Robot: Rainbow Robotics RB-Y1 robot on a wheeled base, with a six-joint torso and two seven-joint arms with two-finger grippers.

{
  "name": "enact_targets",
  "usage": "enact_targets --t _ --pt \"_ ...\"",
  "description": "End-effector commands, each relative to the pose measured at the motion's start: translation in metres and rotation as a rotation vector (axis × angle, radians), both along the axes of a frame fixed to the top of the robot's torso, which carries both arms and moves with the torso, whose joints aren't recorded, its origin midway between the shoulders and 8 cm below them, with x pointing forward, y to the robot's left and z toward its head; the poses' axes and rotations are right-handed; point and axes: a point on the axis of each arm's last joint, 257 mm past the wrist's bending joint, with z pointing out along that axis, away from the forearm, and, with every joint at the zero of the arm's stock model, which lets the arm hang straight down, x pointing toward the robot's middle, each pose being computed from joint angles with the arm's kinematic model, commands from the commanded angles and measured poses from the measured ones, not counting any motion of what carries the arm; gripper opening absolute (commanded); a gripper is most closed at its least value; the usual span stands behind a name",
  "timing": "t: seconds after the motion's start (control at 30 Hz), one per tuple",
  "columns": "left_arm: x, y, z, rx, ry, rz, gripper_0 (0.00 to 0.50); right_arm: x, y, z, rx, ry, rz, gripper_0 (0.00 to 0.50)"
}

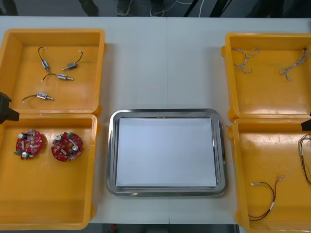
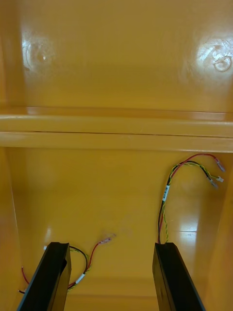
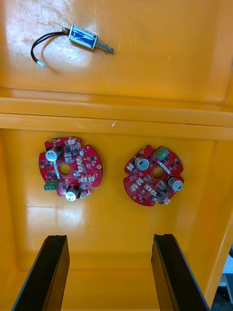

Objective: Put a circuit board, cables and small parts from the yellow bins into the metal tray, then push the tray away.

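Two round red circuit boards (image 3: 71, 166) lie flat and apart on the floor of the near left yellow bin (image 1: 48, 199), just ahead of the left gripper (image 3: 109, 239), which hovers over that bin with its black fingers spread wide and nothing between them. Each board is judged light and rigid, but its upper face is crowded with small cans, connectors and chips that a pinch from above could crush or shear. The safer hold is across the bare scalloped rim, one finger on each side, with the disc lifted level. The bin floor is glossy, so a board may skid before the fingers close on it. Four small metal parts (image 3: 85, 38), with looped black leads, rest beyond the dividing wall in the far left yellow bin (image 1: 19, 63). The right gripper (image 2: 111, 247), likewise wide and holding nothing, hangs over the near right yellow bin (image 2: 111, 194), where two red and yellow cables (image 2: 165, 204) lie loosely curved. These are judged limp and very light, best pinched at mid-length, as their ends will trail. Between the bins sits the metal tray (image 1: 112, 150), white inside, with nothing yet placed in it.
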Motion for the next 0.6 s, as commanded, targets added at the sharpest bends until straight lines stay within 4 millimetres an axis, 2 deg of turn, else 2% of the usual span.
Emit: enact_targets --t 0.03,0.6 --pt "-0.0042 0.0142 0.0136 0.078 -0.020 -0.051 0.500 -0.0042 -0.0004 0.0013 -0.045 -0.002 0.035 0.492" --pt "-0.0042 0.0142 0.0136 0.078 -0.020 -0.051 0.500 -0.0042 -0.0004 0.0013 -0.045 -0.002 0.035 0.491"
